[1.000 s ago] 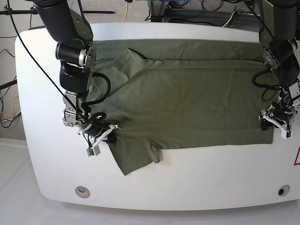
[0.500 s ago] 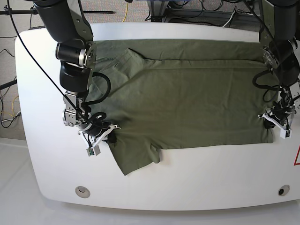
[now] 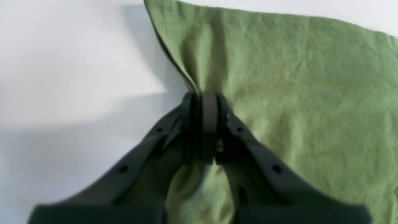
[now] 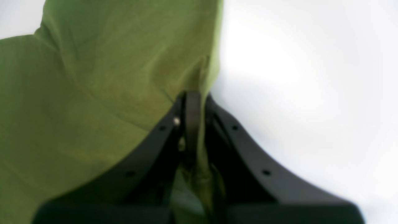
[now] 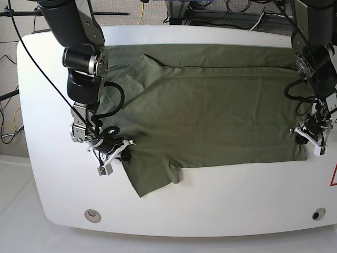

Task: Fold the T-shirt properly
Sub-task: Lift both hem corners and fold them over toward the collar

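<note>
Both pincers are clamping edges of the olive-green cotton T-shirt (image 5: 210, 110) lying spread on the white bench (image 5: 210, 205): left pincer (image 5: 310, 141) gripping the hem corner, right pincer (image 5: 117, 153) pinching the sleeve side.

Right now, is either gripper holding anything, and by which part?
Both hold the T-shirt. The left gripper is shut on a pinch of its edge near the hem corner; the right gripper is shut on the edge by the sleeve.

White bench (image 5: 226, 195) with two round grommet holes near its front edge; cables (image 5: 237, 13) lie on the floor beyond.
</note>
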Tool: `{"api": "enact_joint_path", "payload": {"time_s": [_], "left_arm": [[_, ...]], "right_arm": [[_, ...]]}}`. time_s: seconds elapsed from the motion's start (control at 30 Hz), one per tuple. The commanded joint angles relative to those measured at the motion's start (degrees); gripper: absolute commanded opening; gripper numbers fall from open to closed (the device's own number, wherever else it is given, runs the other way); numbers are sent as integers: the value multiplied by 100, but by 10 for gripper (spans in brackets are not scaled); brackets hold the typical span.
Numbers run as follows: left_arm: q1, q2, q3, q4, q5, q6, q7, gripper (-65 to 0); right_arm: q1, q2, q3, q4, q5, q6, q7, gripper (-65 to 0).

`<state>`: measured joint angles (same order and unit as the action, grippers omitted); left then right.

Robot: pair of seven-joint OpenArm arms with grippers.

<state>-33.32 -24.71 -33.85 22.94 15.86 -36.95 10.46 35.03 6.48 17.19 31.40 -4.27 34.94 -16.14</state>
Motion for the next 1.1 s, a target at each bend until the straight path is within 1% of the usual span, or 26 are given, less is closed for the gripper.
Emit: {"api": "enact_joint_path", "payload": {"time_s": [0.0, 0.13, 0.27, 0.33, 0.53, 0.77, 0.87, 1.0, 1.07], "left_arm": [[-111, -64, -48, 99, -4, -31, -75, -618], [-120, -57, -55, 133, -3, -33, -136, -598], [-106, -48, -49, 219, -24, -32, -204, -595], [-91, -43, -10, 340, -41, -47, -190, -622], [57, -18, 37, 886, -186, -90, -98, -646], [417, 14, 142, 1883, -282, -305, 233, -649], [551, 31, 188, 2208, -319, -305, 317, -650], [650, 52, 207, 2425, -376, -305, 371, -650], [578, 81, 151, 2328, -330, -305, 354, -649]], "right_arm": [[169, 30, -11, 49, -69, 0, -12, -650], [174, 34, 11, 70, -70, 5, -2, -650], [166, 39, 24, 155, -71, 8, -54, -650], [139, 49, 40, 566, -55, 46, -293, -650], [-84, 86, 44, 1646, 9, 81, -843, -650], [-577, 124, 54, 3228, -10, 91, -1542, -650], [-760, 128, 64, 3745, 4, 103, -1787, -650], [-946, 137, 73, 4254, 4, 119, -2035, -650], [-1033, 123, 44, 4518, -9, 134, -2199, -650]]}}
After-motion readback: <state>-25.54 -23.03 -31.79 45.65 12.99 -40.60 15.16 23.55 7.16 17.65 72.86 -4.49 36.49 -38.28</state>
